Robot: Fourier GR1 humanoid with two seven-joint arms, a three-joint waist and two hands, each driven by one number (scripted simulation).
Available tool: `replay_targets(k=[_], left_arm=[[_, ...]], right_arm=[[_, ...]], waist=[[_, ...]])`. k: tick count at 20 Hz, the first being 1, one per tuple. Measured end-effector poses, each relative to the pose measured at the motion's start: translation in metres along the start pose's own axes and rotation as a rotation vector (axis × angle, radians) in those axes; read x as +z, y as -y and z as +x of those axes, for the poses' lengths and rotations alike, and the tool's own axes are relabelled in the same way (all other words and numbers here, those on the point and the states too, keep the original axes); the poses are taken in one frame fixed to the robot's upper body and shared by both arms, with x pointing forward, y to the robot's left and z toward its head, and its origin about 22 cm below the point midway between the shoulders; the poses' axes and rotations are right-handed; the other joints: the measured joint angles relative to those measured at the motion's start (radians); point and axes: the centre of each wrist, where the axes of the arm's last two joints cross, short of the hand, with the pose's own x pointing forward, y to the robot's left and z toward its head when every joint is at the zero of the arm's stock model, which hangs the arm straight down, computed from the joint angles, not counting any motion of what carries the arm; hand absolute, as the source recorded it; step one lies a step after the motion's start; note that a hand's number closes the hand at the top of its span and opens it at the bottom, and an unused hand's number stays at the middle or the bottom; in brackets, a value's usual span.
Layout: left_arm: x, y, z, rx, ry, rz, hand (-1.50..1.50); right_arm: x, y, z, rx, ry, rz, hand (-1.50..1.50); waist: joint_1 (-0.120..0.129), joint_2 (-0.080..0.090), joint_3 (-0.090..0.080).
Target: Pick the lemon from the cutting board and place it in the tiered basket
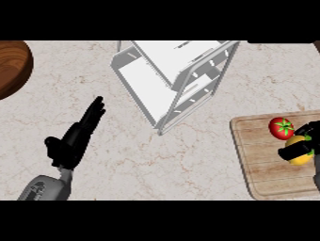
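The counter point(190, 160) is pale beige marble with faint brown veining, and the tiered basket point(173, 77) is white. On the light wooden cutting board point(260, 164) (visible grain lines) sit a yellow lemon point(299, 157) and a red tomato point(282, 128) with a green stem; both hands are black.

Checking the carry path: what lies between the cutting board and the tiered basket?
In the head view, only bare counter separates the cutting board from the tiered basket. The right hand is curled round the lemon on the board, beside a tomato.

A kitchen: marble counter point(190, 164), wooden cutting board point(260, 160) with a tomato point(282, 128), white tiered basket point(173, 77)
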Motion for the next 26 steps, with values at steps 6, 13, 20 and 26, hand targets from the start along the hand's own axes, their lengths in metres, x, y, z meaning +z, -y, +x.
replay_targets(k=[6,13,20,26], left_arm=[[0.005,-0.005,-0.004,0.002,0.0,0.009,0.0],[0.012,-0.011,-0.011,0.002,-0.02,0.038,0.0],[0.01,-0.012,-0.007,0.005,-0.011,0.035,0.0],[0.005,-0.006,-0.003,0.006,-0.002,0.013,0.0]], right_arm=[[0.032,-0.012,-0.005,0.021,0.058,-0.043,1.5],[0.128,-0.053,-0.02,0.043,0.204,-0.077,1.5],[0.2,-0.019,-0.002,-0.268,0.375,-0.231,1.5],[0.248,0.016,0.018,-0.423,0.5,-0.398,1.5]], waist=[[-0.008,-0.003,0.0],[-0.038,-0.014,-0.004],[-0.036,-0.015,-0.003],[-0.009,-0.007,-0.003]])
